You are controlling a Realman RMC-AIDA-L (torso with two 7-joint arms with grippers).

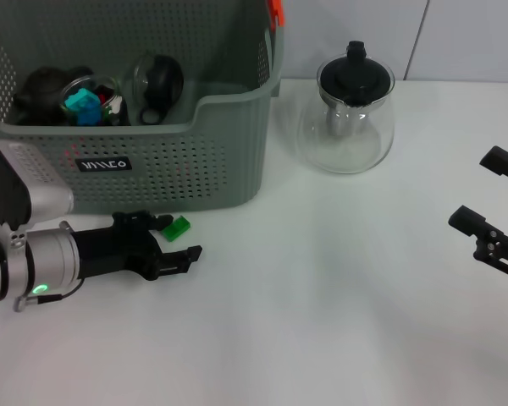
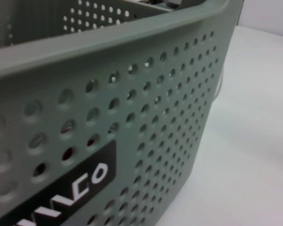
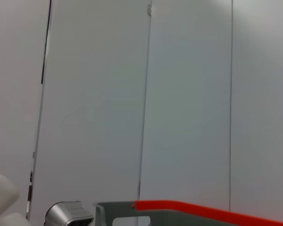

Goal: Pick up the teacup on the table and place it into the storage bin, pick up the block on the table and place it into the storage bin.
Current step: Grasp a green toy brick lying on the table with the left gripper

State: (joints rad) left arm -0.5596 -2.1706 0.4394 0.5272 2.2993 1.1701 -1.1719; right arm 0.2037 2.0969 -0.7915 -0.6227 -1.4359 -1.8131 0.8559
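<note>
The grey storage bin [image 1: 195, 161] stands at the back left, and its perforated wall and black label [image 2: 61, 188] fill the left wrist view. A small green block [image 1: 177, 226] lies on the table just before the bin's front wall. My left gripper [image 1: 179, 237] is low over the table, open, its fingers beside the block and not closed on it. Inside the bin lie dark and glass pieces and a cyan piece [image 1: 82, 106]; I cannot tell which is the teacup. My right gripper [image 1: 484, 193] hangs open at the right edge, holding nothing.
A glass teapot [image 1: 347, 110] with a black lid stands to the right of the bin. The bin's right rim carries an orange-red strip [image 3: 203, 211]. White tabletop stretches between the two arms.
</note>
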